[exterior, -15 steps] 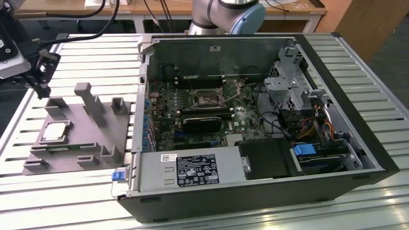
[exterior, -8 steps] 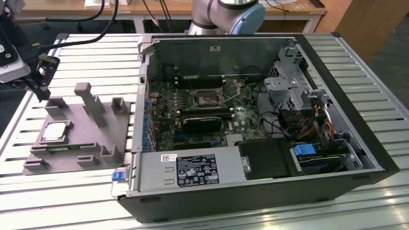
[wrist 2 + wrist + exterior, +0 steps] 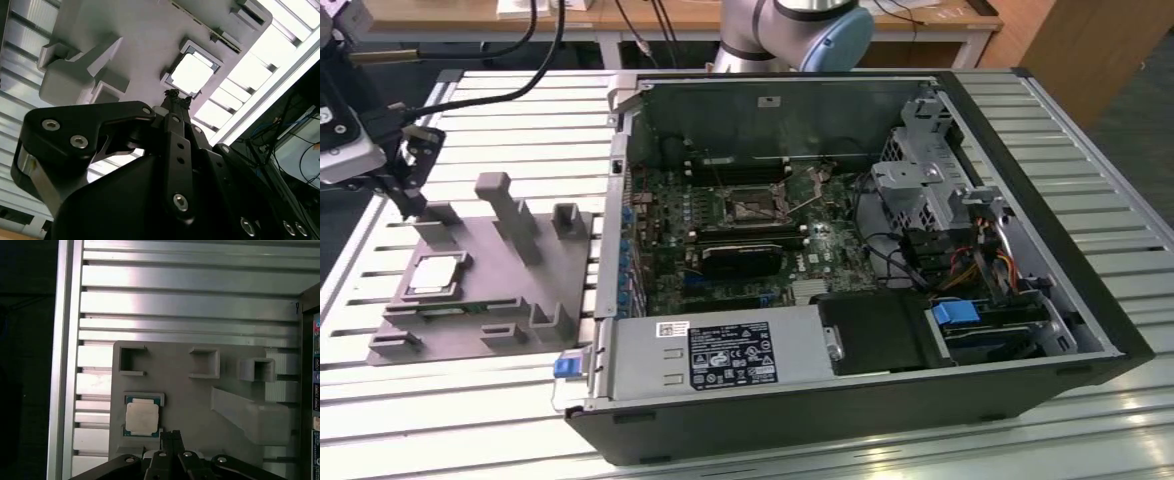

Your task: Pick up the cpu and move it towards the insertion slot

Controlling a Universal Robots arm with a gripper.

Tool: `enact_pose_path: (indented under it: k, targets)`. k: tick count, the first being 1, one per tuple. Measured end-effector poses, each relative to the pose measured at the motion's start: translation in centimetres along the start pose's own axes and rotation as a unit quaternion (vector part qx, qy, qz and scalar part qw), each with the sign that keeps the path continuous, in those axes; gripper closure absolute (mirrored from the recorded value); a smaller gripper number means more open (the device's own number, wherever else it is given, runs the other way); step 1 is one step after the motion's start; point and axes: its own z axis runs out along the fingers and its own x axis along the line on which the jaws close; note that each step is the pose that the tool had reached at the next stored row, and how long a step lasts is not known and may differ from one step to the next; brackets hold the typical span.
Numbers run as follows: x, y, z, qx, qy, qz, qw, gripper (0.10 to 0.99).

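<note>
Item 1, containers. In the exterior view a grey tray (image 3: 494, 300) with upright posts (image 3: 495, 200) sits on the slatted metal table (image 3: 440, 420), at 9 o'clock from the open computer case (image 3: 1107, 310). The tray holds the cpu (image 3: 438, 272) in a shallow square recess toward its own 9 o'clock edge. A narrow green strip (image 3: 447, 308) lies in a slot at 6 o'clock from the chip. Inside the case, the insertion slot (image 3: 754, 206) is unoccupied, well apart from the chip at roughly 3 o'clock from it.

Item 2, orientation. The cpu (image 3: 142, 417) lies flat, metal top up, its edges square to the recess walls. It is nearly square, so no long axis can be told.

Item 3, end effector. The gripper (image 3: 414, 195) hangs over the tray at about 11 o'clock from the chip (exterior view). In both wrist views its fingertips (image 3: 167, 440) are pressed together with nothing between them, near the chip (image 3: 192, 74) but clear of it.
</note>
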Motion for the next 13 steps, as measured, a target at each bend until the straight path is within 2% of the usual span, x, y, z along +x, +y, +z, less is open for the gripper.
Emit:
enact_pose_path:
  k: [13]
  targets:
    - [0.55, -0.08, 2.05, 0.0000, -0.0001, 0.000, 1.0000, 0.984]
